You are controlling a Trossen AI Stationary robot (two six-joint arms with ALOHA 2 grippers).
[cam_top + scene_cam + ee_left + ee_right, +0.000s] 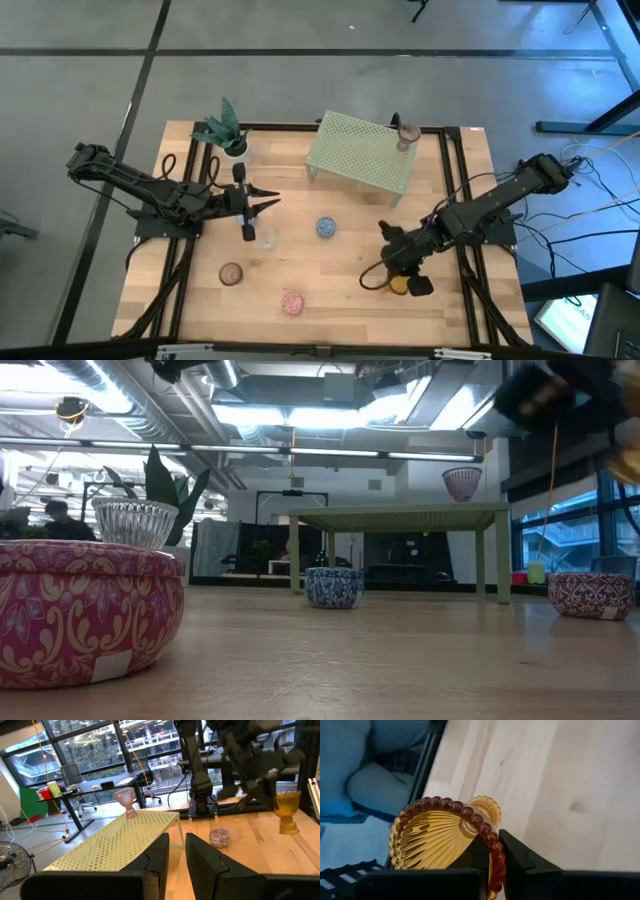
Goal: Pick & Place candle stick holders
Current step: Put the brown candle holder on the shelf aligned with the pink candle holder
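Right end effector (492, 857) grips amber holder (445, 835) rim, apparently lifted.

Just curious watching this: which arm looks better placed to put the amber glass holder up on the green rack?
Right: its gripper already pinches the amber holder by the rim. The left gripper is empty.

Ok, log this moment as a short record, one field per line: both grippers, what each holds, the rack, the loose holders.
right gripper: shut on the amber holder, pinching its beaded rim, at the table's right front
left gripper: empty, fingers near shut, above the clear holder
green rack: at the table's back, a pink stemmed holder standing on its right corner
loose holders on table: blue, brownish, pink
plant pot: back left
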